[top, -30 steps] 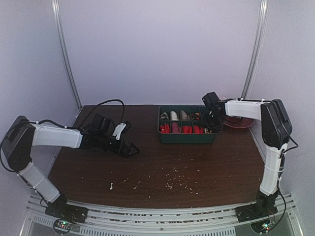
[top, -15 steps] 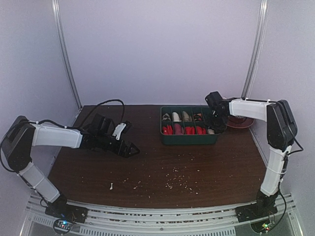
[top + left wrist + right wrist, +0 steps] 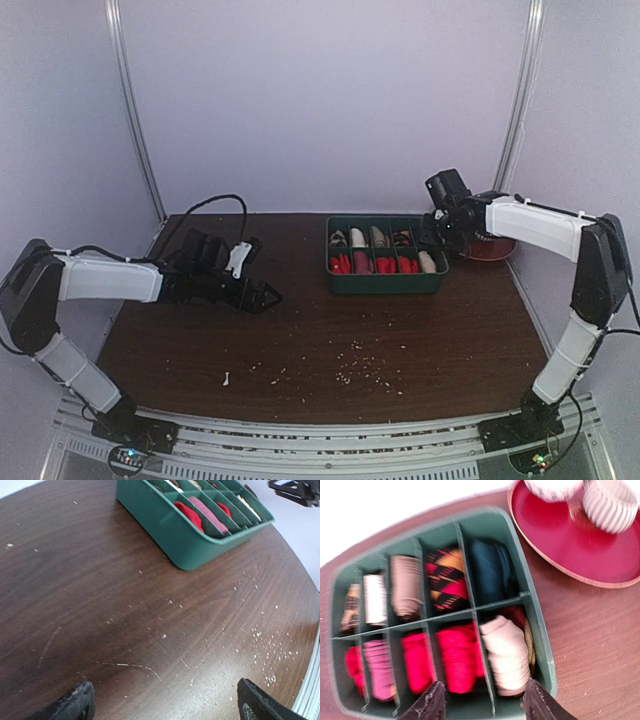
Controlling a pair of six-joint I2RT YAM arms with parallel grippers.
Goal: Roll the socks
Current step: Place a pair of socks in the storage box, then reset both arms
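Note:
The dark teal sock (image 3: 490,572) lies folded in the back right compartment of the green tray (image 3: 540,630). The striped sock (image 3: 506,655) sits as a cream-beige roll in the front right compartment, with maroon and brown showing at its far side. It also shows in the top view (image 3: 428,262). My right gripper (image 3: 482,706) is open and empty, hovering over the tray's front right part, above the tray's right end in the top view (image 3: 437,228). My left gripper (image 3: 165,707) is open and empty, low over bare table left of the tray (image 3: 265,298).
The tray's other compartments hold red, pink, tan, white and patterned bundles (image 3: 457,657). A red plate (image 3: 580,555) with white ribbed cups (image 3: 610,502) stands right of the tray. Pale crumbs (image 3: 360,365) dot the dark wooden table. White walls enclose the back and sides.
My right gripper has risen up and to the right, away from the tray's right end, uncovering the cream roll. The tray has shifted slightly right. The left arm has barely moved.

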